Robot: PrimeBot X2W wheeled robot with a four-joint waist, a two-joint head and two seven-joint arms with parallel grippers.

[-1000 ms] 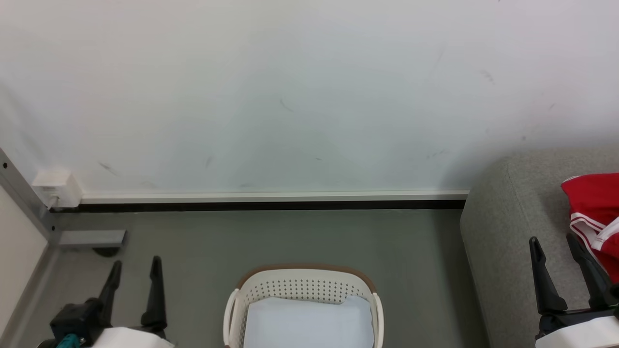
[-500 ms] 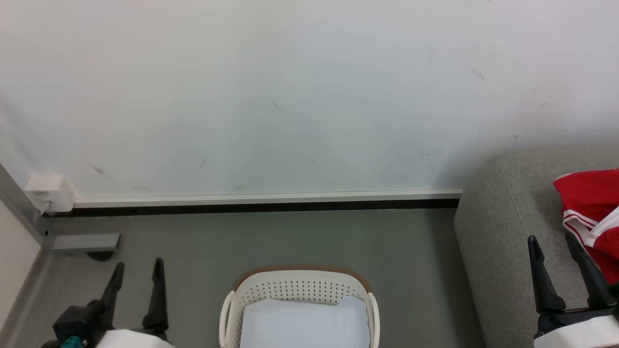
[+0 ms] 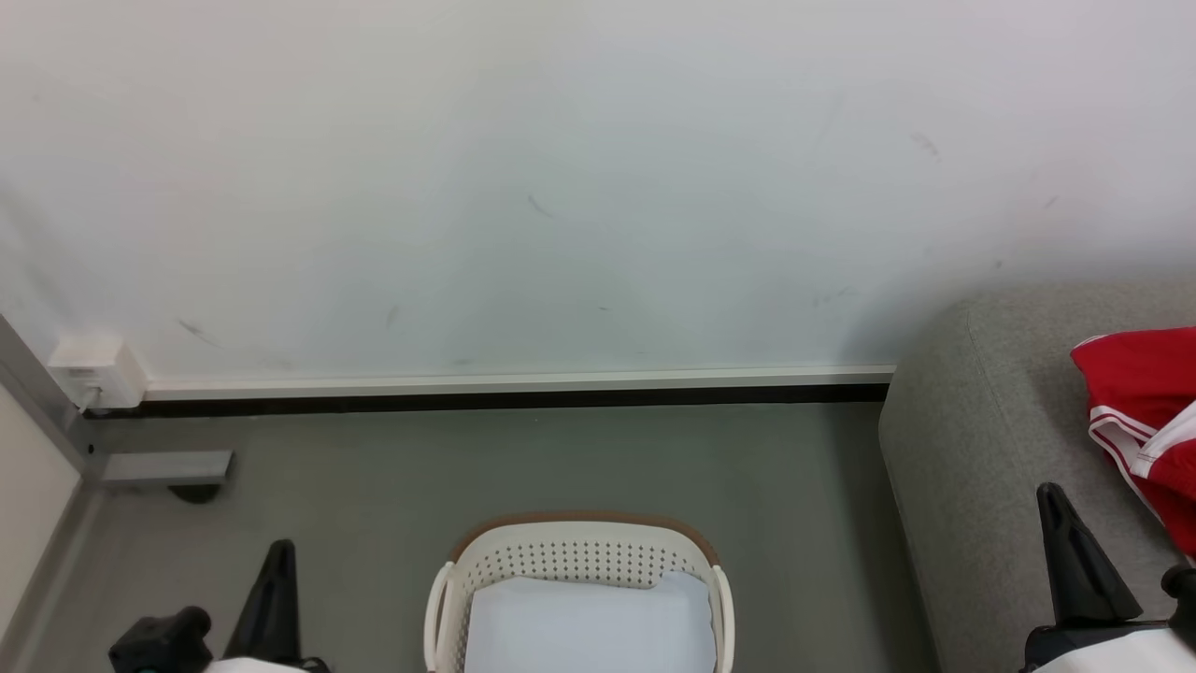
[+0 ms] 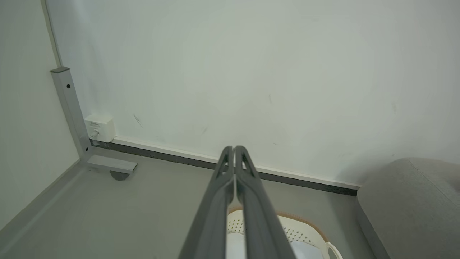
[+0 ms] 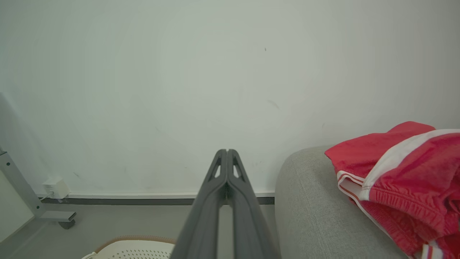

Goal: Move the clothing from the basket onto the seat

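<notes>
The red clothing [image 3: 1135, 393] with white bands lies bunched on the grey seat [image 3: 981, 449] at the right edge; the right wrist view shows the clothing [image 5: 402, 180] on the seat [image 5: 309, 201] too. The cream basket [image 3: 584, 525] with its brown rim stands on the floor at the bottom centre, with no red garment visible inside. My left gripper [image 3: 278, 547] is shut and empty, left of the basket. My right gripper [image 3: 1051, 491] is shut and empty over the seat's front, left of the clothing. Both wrist views show the fingers pressed together, left gripper [image 4: 233, 147] and right gripper [image 5: 227, 150].
A pale white flat sheet [image 3: 589, 626] lies in the basket. A white wall [image 3: 561, 187] with a dark skirting strip runs close behind. A grey metal post with a foot [image 3: 163, 465] and a white wall box [image 3: 93, 369] stand at the left corner.
Both grippers have gone from open to shut and sit lower in the head view. The clothing, basket and seat have stayed put.
</notes>
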